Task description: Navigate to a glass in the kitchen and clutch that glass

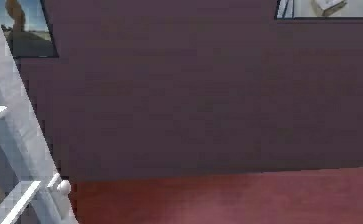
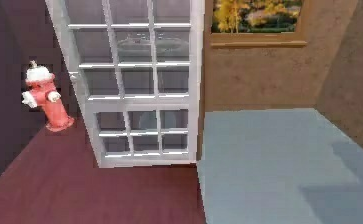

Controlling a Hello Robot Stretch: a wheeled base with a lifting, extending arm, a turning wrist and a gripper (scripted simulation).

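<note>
Forward view: a dark plum wall (image 1: 189, 100) faced the robot, meeting a strip of dark red floor (image 1: 229, 195) along the bottom. At the forward view's left, a white paned door (image 1: 14, 130) was seen edge-on, its round white knob (image 1: 63, 185) low down just above the floor. A framed picture (image 1: 29, 28) hung in the upper left corner of the wall, and the lower edge of a second frame (image 1: 324, 8) hung at the upper right.

Arm side view: the white paned door (image 2: 129, 80) stood upright at the edge where the dark red floor (image 2: 69, 190) met a pale blue-grey floor (image 2: 289, 160). A red fire hydrant with a white cap (image 2: 44, 98) (an odd indoor fixture) stood on the red floor near its far edge, just beside the door and close to the dark wall. On the brown wall (image 2: 259, 80) above the pale floor's far edge was a framed window with autumn trees (image 2: 257, 20) outside.

The state of the tool could not be told, nor could the whereabouts of the glass.
</note>
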